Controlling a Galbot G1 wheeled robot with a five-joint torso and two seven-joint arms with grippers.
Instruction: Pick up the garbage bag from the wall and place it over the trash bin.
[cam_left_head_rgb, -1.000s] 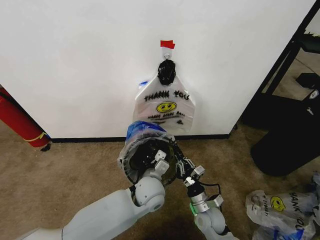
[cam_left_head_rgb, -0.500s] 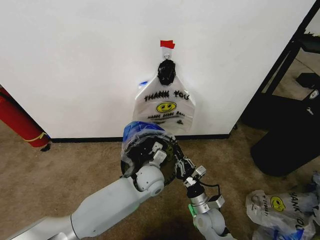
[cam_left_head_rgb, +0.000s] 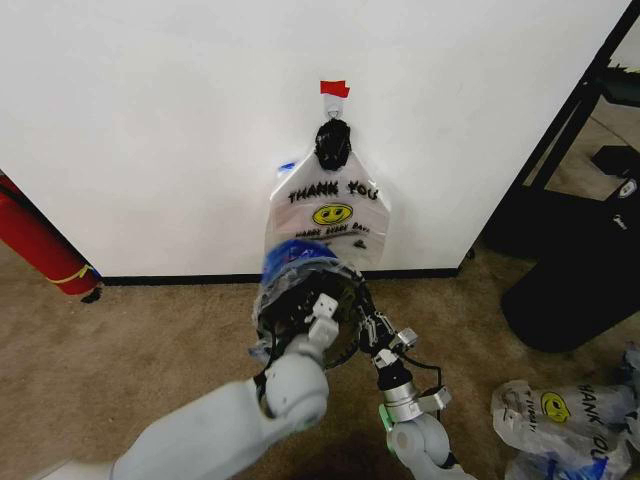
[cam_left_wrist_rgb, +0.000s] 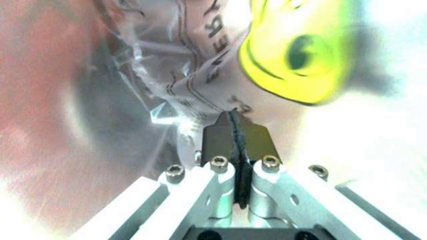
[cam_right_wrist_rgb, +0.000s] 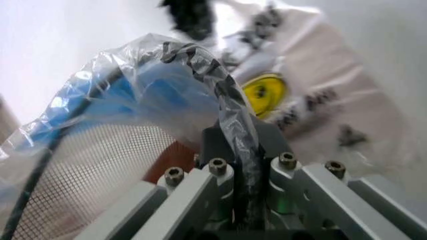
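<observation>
Down on the carpet just short of the wall (cam_left_head_rgb: 150, 120), the trash bin (cam_left_head_rgb: 300, 330) already wears a garbage bag (cam_left_head_rgb: 290, 262) over its mesh rim. Both claws are shut, only the right one pinching that plastic: the left gripper (cam_left_wrist_rgb: 235, 131) inside the bag, the right gripper (cam_right_wrist_rgb: 235, 150) at the near right rim. Another bag (cam_left_head_rgb: 328, 215) hangs on the wall hook beyond. I'd judge this the fitting step; next comes tugging the film evenly down before letting go.

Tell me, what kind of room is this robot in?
Probably an indoor test room or office corner: a plain white wall, brown carpet, a bag hung on the wall, and more bags piled on the floor.
</observation>
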